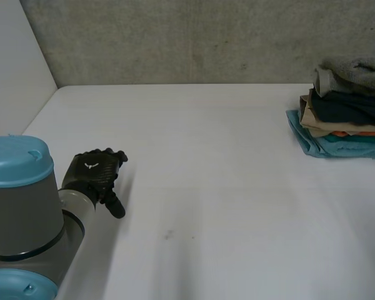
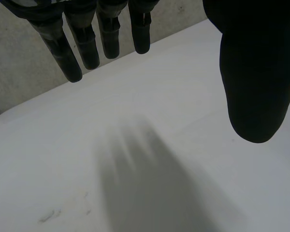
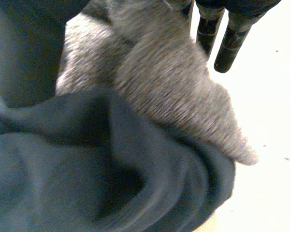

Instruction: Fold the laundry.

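- I see the folded laundry stack (image 1: 344,119) on the table's (image 1: 206,187) far right edge: fuzzy grey piece (image 1: 356,69) on top, with navy, tan, orange and teal below.
- Left hand (image 1: 95,175) hangs relaxed and empty.
- Right hand (image 3: 230,46) is at the grey piece; I cannot tell its grip.

White table (image 1: 206,156), folded clothes stack (image 1: 341,124)

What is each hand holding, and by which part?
The left hand holds nothing, open over the table. The right hand is at the grey garment topping the stack; a grip cannot be told.
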`<state>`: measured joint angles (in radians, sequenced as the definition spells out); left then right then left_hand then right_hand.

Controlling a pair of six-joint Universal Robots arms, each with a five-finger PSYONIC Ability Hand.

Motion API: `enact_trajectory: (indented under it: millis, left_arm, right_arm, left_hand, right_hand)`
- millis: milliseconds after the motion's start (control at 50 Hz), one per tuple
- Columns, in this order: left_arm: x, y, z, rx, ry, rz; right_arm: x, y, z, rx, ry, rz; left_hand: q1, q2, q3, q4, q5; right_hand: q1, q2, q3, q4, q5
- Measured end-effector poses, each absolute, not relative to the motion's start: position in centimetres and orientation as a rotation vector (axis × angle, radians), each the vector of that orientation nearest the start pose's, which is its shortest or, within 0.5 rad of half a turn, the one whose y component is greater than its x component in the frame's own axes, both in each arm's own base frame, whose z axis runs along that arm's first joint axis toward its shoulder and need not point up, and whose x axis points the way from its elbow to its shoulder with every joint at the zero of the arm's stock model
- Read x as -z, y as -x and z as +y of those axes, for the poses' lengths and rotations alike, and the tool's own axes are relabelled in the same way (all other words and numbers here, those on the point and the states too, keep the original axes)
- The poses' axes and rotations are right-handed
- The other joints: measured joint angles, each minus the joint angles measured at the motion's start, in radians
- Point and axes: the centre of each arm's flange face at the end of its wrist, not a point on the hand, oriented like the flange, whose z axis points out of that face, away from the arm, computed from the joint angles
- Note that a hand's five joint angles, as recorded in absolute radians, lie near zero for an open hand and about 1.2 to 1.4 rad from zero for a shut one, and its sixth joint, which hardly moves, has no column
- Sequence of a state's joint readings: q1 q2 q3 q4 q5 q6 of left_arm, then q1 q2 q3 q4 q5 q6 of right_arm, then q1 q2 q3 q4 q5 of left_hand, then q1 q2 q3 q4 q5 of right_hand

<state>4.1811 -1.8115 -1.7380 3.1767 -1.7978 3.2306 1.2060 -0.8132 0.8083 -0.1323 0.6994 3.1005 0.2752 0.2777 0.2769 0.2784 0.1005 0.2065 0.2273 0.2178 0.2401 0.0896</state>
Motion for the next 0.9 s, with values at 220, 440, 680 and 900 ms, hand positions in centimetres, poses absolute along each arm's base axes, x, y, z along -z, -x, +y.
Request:
enact_trajectory:
  millis: [220, 440, 680, 900]
  left_arm:
    - [-19.2, 25.0, -20.8, 1.82, -0.607, 2.567]
    - [-19.3, 25.0, -20.7, 1.822, -0.61, 2.567]
    - [-19.2, 25.0, -20.6, 1.819, -0.611, 2.569]
    - [-19.2, 24.9, -20.6, 1.816, -0.609, 2.57]
  right_arm:
    - [-28.5, -1.9, -47.2, 2.314, 0.709, 2.074]
    - [-30.3, 3.1, -47.6, 2.681, 0.798, 2.648]
    - [-37.0, -2.3, -49.0, 3.069, 0.572, 2.12]
    - [-34.3, -10.9, -48.8, 2.559, 0.621, 1.82]
  left_hand:
    - [0.0, 0.0, 0.0, 0.0, 0.0]
    - [0.0, 0.0, 0.0, 0.0, 0.0]
    - [0.0, 0.0, 0.0, 0.0, 0.0]
    - [0.0, -0.002, 0.0, 0.0, -0.012]
  right_hand:
    - [0.0, 0.0, -0.004, -0.001, -0.017]
    - [0.0, 0.0, -0.004, -0.001, -0.021]
    - [0.0, 0.0, -0.004, -0.001, -0.021]
    - [0.0, 0.0, -0.004, -0.001, -0.021]
